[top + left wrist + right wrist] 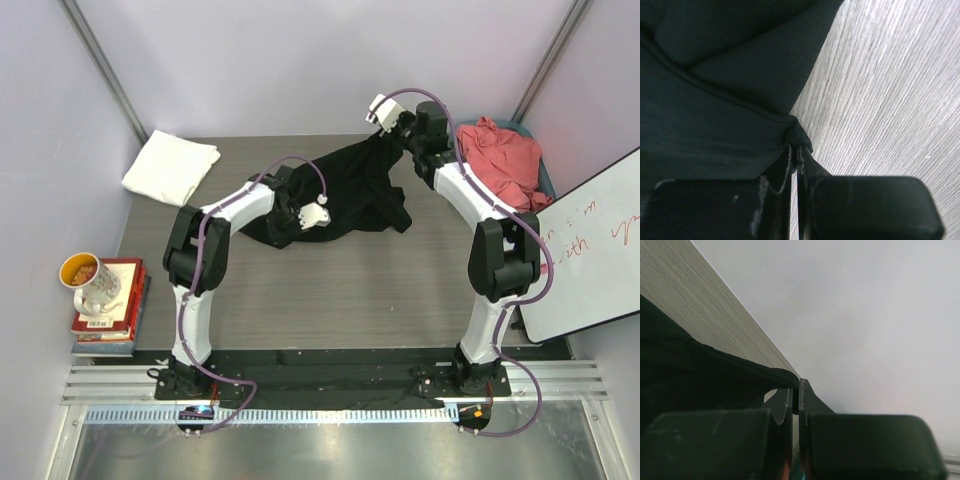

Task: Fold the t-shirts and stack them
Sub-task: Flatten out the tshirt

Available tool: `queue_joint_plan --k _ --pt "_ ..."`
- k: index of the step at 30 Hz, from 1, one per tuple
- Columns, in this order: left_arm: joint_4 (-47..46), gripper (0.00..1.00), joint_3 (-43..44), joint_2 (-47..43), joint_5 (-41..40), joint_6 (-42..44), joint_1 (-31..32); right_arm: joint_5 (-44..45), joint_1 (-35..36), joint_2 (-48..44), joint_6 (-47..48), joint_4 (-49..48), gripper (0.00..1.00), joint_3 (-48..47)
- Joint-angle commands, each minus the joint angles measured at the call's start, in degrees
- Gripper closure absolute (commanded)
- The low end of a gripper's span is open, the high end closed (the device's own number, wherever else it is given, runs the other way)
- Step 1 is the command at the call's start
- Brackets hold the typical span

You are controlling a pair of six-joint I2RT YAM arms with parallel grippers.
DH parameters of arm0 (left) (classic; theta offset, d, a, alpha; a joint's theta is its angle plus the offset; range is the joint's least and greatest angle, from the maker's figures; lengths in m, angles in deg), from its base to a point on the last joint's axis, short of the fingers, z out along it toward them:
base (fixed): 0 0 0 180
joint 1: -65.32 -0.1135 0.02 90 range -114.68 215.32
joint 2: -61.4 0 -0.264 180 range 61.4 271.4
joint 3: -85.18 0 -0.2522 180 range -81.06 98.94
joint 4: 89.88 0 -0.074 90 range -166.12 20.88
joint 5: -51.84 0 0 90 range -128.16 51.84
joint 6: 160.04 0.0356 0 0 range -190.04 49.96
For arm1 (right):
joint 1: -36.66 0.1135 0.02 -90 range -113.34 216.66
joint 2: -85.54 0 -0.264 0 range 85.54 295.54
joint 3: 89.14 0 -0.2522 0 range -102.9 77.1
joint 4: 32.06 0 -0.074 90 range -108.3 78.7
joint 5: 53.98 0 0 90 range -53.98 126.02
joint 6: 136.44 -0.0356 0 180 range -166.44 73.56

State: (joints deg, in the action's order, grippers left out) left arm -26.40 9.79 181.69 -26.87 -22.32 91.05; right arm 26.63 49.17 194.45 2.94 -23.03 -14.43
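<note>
The black t-shirt [345,190] lies bunched across the middle back of the table, its print hidden. My left gripper [283,186] is shut on its left edge, low over the table; the pinched cloth [799,136] shows in the left wrist view. My right gripper [391,130] is shut on its far right edge and holds it lifted near the back wall; the cloth [740,375] drapes from the jaws in the right wrist view. The folded white t-shirt [171,166] lies at the back left. The coral-pink t-shirt [503,162] lies crumpled at the back right.
A stack of books [108,312] with a mug [93,281] on top stands left of the table. A whiteboard [590,250] leans at the right. The pink shirt rests on a blue-grey bin [545,180]. Grey walls close in the back and sides.
</note>
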Motion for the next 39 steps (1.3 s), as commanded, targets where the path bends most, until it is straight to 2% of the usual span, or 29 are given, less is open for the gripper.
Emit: queue_joint_plan --k 1,3,8,10,11,12,16,17,19,22,27,28,30,31,32,34,35,36,38,39 --pt "-2.86 1.0 -0.5 -3.29 -4.86 -1.76 0.1 1.12 -0.56 -2.03 0.01 -3.53 0.99 -2.08" --pt "-5.32 1.0 0.55 -7.41 -9.78 -1.32 -0.33 1.21 -0.65 -2.64 0.53 -3.18 0.99 -1.81" --pt "-10.14 1.0 10.3 -12.18 -17.78 1.22 -3.32 5.6 -0.74 -2.47 4.57 -4.66 0.99 -1.55" --pt "-14.01 1.0 14.51 -12.45 -23.4 3.85 -4.55 9.11 -0.74 -0.8 5.71 -10.54 0.99 -1.64" --pt "-16.12 1.0 15.75 -12.27 -25.59 4.82 -4.99 13.91 -0.74 0.07 6.94 -12.65 0.99 -2.68" --pt "-21.88 1.0 16.81 -12.1 -29.44 6.23 -5.26 15.52 -0.82 0.95 7.56 -16.76 0.99 -3.65" --pt "-35.35 1.0 21.81 -9.47 -35.88 14.05 -7.27 21.33 -1.61 6.22 11.16 -25.57 0.99 -9.45" --pt "-37.91 1.0 22.44 -9.02 -36.77 17.98 -7.54 21.86 -1.88 6.76 12.13 -29.07 0.99 -11.46" --pt "-43.87 1.0 24.89 -7.97 -38.18 20.99 -8.24 23.09 -2.4 7.72 14.59 -31.73 0.99 -13.41" --pt "-47.93 1.0 27.54 -7.79 -38.01 23.73 -9.21 23.89 -2.49 6.42 17.31 -35.25 0.99 -15.17" --pt "-56.21 1.0 21.67 -15.6 -33.18 22.43 -13.51 28.7 -0.57 -0.51 23.65 -36.76 0.99 -14.91" --pt "-55.87 1.0 20.87 -17.18 -32.13 21.54 -14.04 29.42 1.18 -2.97 22.09 -34.58 0.99 -14.82" --pt "-52.71 1.0 17.63 -23.41 -27.91 18.74 -15.53 28.21 2.51 -13.33 17.35 -18.28 0.99 -14.21" --pt "-51.05 1.0 16.3 -26.22 -26.42 17.85 -15.89 21.32 2.78 -16.93 10.88 -9.59 0.99 -14.29" --pt "-43.2 1.0 15.25 -28.68 -23.8 17.15 -16.24 15.08 2.61 -20.71 9.43 11.9 0.99 -16.82" --pt "-37.53 1.0 10.07 -37.38 -16.42 14.78 -16.95 6.61 3.21 -28.72 10.55 27.17 0.99 -17.46" --pt "-26.1 1.0 6.83 -40.19 -12.65 15.55 -17.3 7.62 6.61 -30.57 12.64 38.46 0.99 -17.28" --pt "-21.89 1.0 4.8 -46.22 -5.56 15.82 -17.65 8.5 7.69 -33.81 12.14 43.27 0.99 -17.28" --pt "-9.0 1.0 1.71 -51.71 0.28 20.37 -17.74 8.95 8.84 -36.55 9.96 55.28 0.99 -17.63" --pt "1.33 1.0 -0.47 -56.0 4.75 21.61 -17.74 8.51 8.93 -39.44 9.77 58.66 0.99 -17.9"
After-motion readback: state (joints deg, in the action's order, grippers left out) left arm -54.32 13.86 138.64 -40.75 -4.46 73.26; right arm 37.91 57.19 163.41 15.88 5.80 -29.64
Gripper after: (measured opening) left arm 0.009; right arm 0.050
